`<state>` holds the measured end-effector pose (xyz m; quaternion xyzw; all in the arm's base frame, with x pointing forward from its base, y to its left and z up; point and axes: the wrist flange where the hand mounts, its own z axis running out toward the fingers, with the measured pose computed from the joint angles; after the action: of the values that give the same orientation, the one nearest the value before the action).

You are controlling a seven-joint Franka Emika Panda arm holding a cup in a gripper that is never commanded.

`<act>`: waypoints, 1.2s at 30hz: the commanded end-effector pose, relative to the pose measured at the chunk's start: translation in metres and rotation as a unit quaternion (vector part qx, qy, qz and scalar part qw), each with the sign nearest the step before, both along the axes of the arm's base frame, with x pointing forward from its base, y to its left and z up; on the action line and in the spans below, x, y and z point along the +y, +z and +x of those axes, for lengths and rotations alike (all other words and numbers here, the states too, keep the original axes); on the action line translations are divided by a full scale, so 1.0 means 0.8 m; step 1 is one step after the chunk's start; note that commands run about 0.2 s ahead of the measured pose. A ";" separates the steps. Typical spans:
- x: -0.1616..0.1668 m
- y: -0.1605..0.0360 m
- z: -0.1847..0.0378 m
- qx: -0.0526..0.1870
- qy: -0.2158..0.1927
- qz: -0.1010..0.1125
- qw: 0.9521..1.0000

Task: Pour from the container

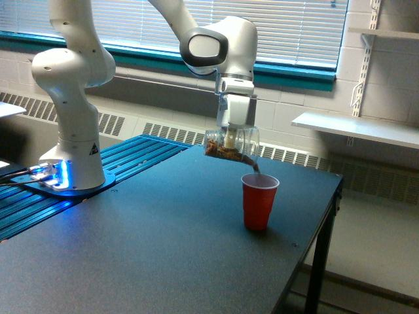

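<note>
Pouring is the step in hand: the white Franka arm's gripper [230, 139] is pinching the clear, see-through plastic container [231, 145] from above, its fingers closed against the container's sides, and is holding it tipped well over, almost on its side, with the mouth turned toward the exterior view's right and slightly down. Brown granular bits are lying along the lower wall of the container, and a thin brown trickle is leaving the lip and dropping toward the opaque red plastic cup with a white inside [259, 202], which is standing upright on the dark matte tabletop [150, 248]. The container is hanging in the air above the table, just up and to the exterior view's left of the red cup, and is not touching it; the lip is sitting about over the cup's middle, left to right.

Judging from how much brown material is lying in the container, the pour is only beginning, with most of the contents not yet out. The next move is calling for a slow, steady increase in tilt, keeping the lip over the cup's opening so the stream is landing inside and not on the rim or the table. Staying over the cup's centre is looking sensible, since the light cup could be tipped or missed if the flow surges.
</note>
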<state>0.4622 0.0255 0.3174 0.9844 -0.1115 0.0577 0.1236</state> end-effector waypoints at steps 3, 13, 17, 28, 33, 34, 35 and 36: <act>0.005 0.003 0.004 0.005 0.002 -0.008 1.000; 0.009 0.004 0.009 0.025 0.009 -0.019 0.999; 0.011 0.006 0.015 0.032 0.014 -0.025 0.999; 0.017 0.011 0.029 0.053 0.026 -0.038 0.998; 0.021 0.011 0.034 0.068 0.033 -0.044 0.996; 0.022 0.011 0.035 0.071 0.035 -0.046 0.996; 0.022 0.010 0.036 0.074 0.036 -0.045 0.996; 0.023 0.010 0.037 0.075 0.038 -0.045 0.995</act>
<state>0.4879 0.0363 0.3245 0.9821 -0.0878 0.0023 0.1665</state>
